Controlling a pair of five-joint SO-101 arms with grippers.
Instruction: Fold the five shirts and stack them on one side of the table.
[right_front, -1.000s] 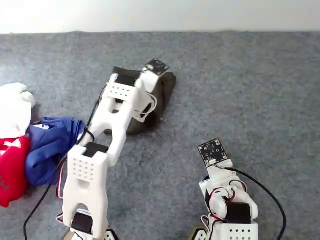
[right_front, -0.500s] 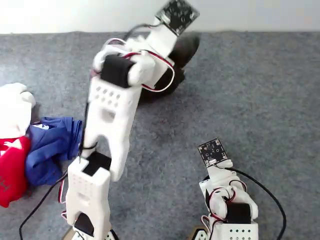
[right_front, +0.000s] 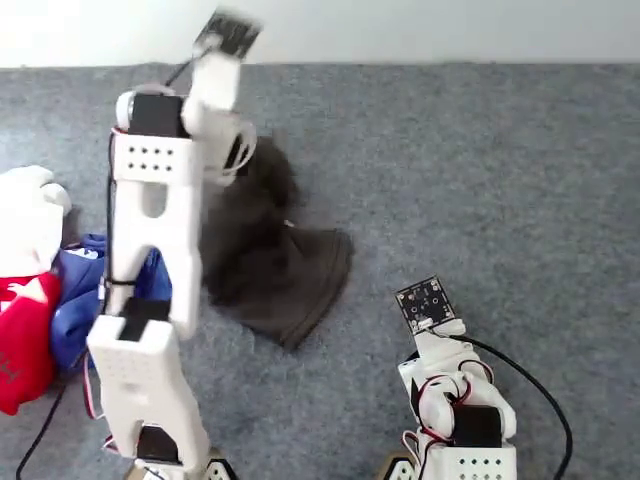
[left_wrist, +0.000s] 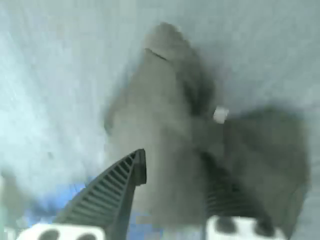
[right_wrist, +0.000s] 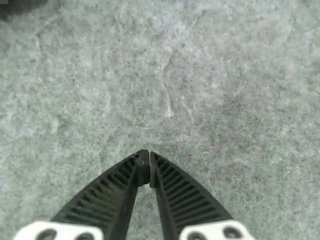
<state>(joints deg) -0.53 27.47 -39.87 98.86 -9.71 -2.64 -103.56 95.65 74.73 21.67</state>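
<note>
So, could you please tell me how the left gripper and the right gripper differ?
The left gripper has its jaws partly open above the dark shirt; the right gripper has its jaws shut on nothing. The left gripper is out toward the far edge of the table; the right gripper is near its own base. Both point down at the table.

Left arm (right_front: 150, 260) and right arm (right_front: 460, 430) were white shells with perforated dot grids and black servos. Red, white and black wires looped at right arm; black square board (right_front: 425, 303) sat on its wrist. Right gripper (right_wrist: 146, 169) fingers (right_wrist: 112, 197) were black, ribbed, triangular
</note>
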